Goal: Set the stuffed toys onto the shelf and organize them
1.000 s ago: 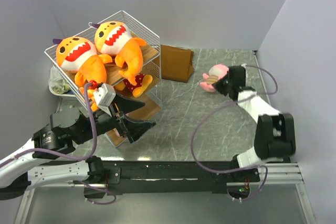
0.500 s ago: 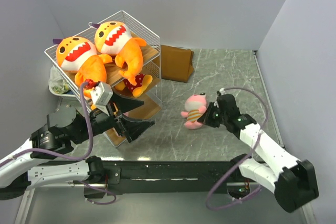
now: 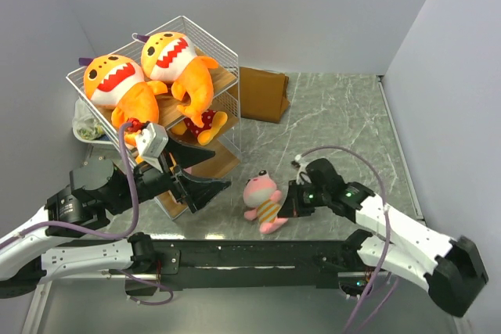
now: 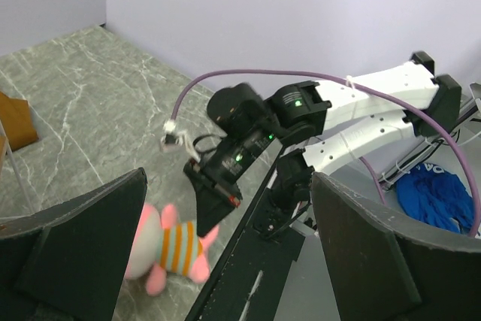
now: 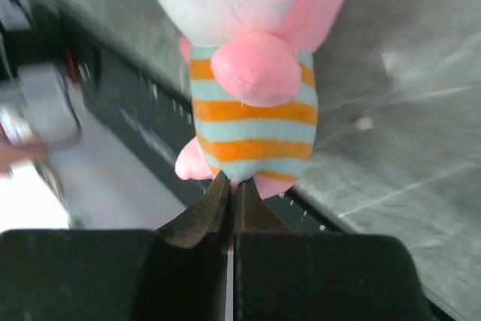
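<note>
From where I stood, the right claw (image 3: 291, 202) had swung the pink plush (image 3: 262, 201) clean across in about a second: from the far right of the bench (image 3: 337, 115), through the middle, down to the near edge just beside the foot of the shelf (image 3: 205, 30). It was pinched tight on the toy's striped bottom, fingers almost together. The left claw (image 3: 221, 168) had not budged and gaped wide, empty, right next to the arriving plush, so I took this for a handover or a drop by the rack. Two sharks (image 3: 117, 84) already sat on the top tier. The bench was grey veined stone, boxed in by pale walls (image 3: 313, 5), with a brown bag (image 3: 262, 93) behind the shelf.
</note>
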{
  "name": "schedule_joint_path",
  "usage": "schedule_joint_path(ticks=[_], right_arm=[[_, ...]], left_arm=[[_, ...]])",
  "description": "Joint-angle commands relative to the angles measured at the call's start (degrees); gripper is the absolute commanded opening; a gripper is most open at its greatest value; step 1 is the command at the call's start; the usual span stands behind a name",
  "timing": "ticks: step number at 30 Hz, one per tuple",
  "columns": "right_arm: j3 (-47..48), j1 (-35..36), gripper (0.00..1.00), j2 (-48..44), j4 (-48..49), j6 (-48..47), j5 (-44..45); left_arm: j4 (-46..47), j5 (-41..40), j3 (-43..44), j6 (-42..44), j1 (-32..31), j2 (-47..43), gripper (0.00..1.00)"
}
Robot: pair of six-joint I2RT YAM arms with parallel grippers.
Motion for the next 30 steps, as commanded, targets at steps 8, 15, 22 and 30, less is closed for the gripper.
schedule_joint_path(ticks=[8,15,22,30], right_arm=[[10.56,7.26,0.29,12.11,-0.40,-5.17,7.57],[14.80,7.26,0.54,10.10,-7.70,5.11,18.33],[15.50,7.17,0.63,4.74,-15.34,20.93,29.73],[8.74,7.26,0.61,-4.75,-12.47,33.94,32.31]], left_arm=[[1.81,1.32,2.87,0.43,-0.22,1.19,0.96],[1.46,1.32,2.96,0.78,-0.22,1.71,0.96],[2.33,1.59,1.99,0.17,-0.22,0.40,0.97],[1.37,1.50,2.61,0.17,-0.22,0.22,0.96]])
